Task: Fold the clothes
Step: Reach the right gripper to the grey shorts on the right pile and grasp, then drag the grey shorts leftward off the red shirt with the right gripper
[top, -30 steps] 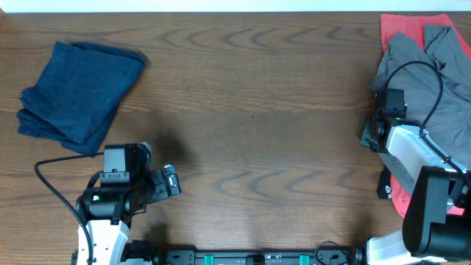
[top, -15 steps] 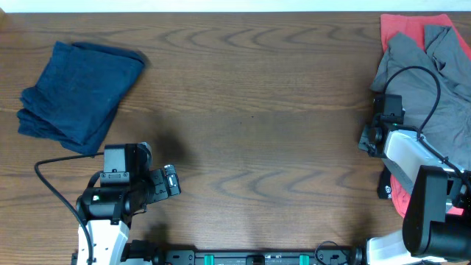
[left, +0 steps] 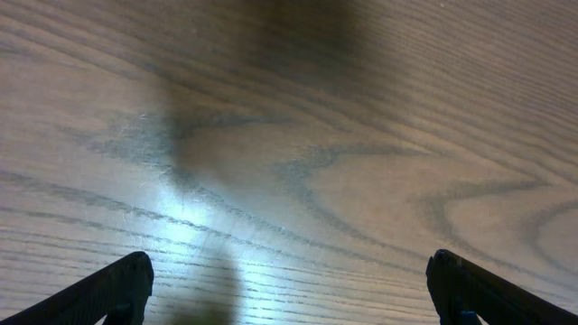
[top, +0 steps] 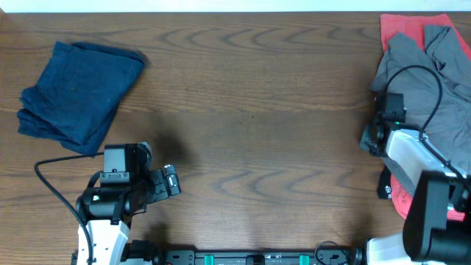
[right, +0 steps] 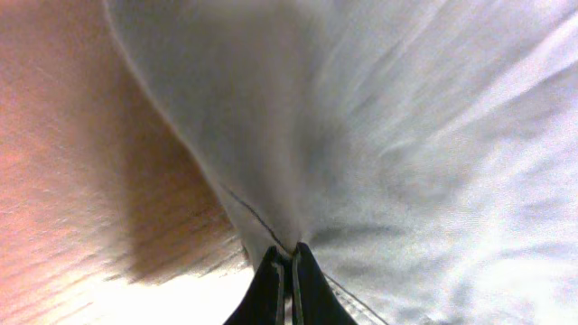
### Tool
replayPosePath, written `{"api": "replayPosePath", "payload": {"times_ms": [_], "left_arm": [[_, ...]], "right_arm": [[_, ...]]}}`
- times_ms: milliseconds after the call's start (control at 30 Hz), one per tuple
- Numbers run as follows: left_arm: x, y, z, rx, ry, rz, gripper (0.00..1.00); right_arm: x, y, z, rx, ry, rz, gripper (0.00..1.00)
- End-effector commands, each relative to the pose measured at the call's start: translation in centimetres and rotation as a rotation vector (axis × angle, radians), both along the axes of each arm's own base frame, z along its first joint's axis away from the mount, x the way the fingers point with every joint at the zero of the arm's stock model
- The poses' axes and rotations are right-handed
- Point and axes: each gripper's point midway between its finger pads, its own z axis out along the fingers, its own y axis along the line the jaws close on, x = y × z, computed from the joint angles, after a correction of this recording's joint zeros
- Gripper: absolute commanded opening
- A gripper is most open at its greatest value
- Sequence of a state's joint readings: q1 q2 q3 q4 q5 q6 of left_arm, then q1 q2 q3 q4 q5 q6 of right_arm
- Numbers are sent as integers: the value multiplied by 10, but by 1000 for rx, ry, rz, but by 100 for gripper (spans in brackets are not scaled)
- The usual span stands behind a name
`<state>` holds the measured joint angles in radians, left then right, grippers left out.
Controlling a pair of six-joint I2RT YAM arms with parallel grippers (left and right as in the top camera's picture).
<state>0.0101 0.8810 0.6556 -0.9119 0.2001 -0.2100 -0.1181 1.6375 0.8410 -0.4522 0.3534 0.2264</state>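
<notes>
A grey garment (top: 423,81) lies crumpled on top of a red one (top: 405,26) at the table's right edge. My right gripper (top: 377,121) sits at the grey garment's left hem; in the right wrist view its fingers (right: 291,262) are shut on a pinched fold of the grey cloth (right: 406,135). A folded dark blue garment (top: 77,92) lies at the far left. My left gripper (top: 171,180) hovers low over bare wood near the front left, fingers (left: 289,289) wide apart and empty.
The wooden table (top: 250,110) stretches between the two piles. A black cable (top: 423,73) loops over the grey garment. More red cloth (top: 397,199) shows under my right arm near the front right edge.
My right gripper shifted slightly along the grey garment's left hem. The left arm and both piles have not moved.
</notes>
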Motion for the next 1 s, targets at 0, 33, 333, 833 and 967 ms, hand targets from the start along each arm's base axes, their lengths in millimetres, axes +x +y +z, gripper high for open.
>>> {"api": "replayPosePath", "payload": {"times_ms": [0, 33, 333, 833, 967], "left_arm": [[5, -1, 8, -3, -23, 2, 98], [5, -1, 8, -3, -23, 2, 98], [5, -1, 8, -3, -23, 2, 98], [21, -1, 14, -16, -87, 31, 98], [31, -1, 20, -61, -119, 130, 98]], "right_arm": [[39, 6, 70, -36, -188, 63, 1], [47, 14, 91, -38, -232, 109, 1], [56, 150, 208, 196, -506, 582, 1], [54, 306, 177, 420, -499, 801, 73], [67, 274, 189, 290, -558, 699, 99]]}}
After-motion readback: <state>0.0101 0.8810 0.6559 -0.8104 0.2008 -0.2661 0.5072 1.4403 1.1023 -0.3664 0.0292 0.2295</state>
